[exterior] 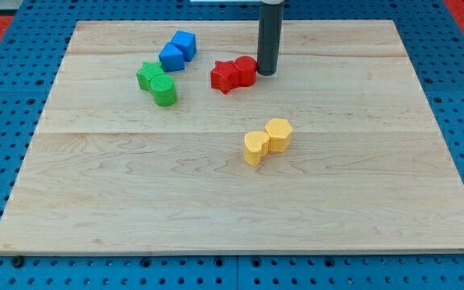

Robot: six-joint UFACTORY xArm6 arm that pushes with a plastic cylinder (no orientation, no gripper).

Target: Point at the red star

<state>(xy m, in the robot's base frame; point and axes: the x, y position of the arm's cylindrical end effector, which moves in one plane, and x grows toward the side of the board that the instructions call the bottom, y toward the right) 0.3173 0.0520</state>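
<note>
The red star (224,76) lies near the view's top centre on the wooden board (240,209), touching a red round block (246,71) on its right. My tip (267,72) is the lower end of the dark rod. It stands just right of the red round block, touching or nearly touching it, about a block's width from the star.
Two blue blocks (177,50) sit at the view's upper left. A green star (149,75) and a green cylinder (164,91) lie below them. A yellow heart-like block (255,147) and a yellow hexagon (279,134) sit together at the centre.
</note>
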